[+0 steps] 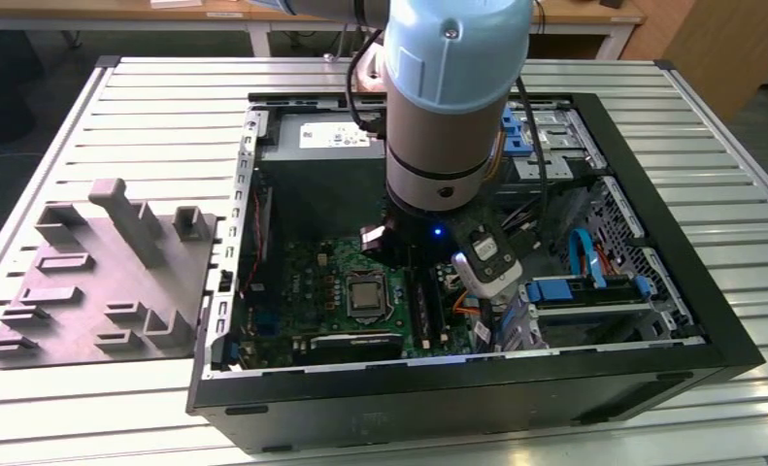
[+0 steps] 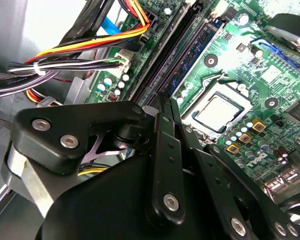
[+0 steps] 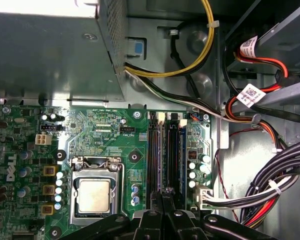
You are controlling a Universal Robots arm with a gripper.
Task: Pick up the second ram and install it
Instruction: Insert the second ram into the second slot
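The second ram (image 3: 161, 150) is a thin dark strip seen edge-on, standing along a long black slot of the green motherboard (image 3: 105, 125). It runs straight out from between my fingertips. My gripper (image 3: 163, 194) is shut on its near end. In the second wrist view the same ram (image 2: 171, 57) leads up from the gripper (image 2: 165, 100). A bluish strip (image 3: 175, 150) with chips stands in the neighbouring slot. In the exterior view my arm (image 1: 449, 126) reaches down into the open computer case (image 1: 357, 388).
The processor socket (image 3: 94, 196) lies beside the slots. On their other side run bundled cables (image 3: 270, 185). The metal power supply box (image 3: 50, 50) is close by. Blue drive brackets (image 1: 572, 289) fill the case's right. A grey parts fixture (image 1: 99, 282) lies on the table at the exterior view's left.
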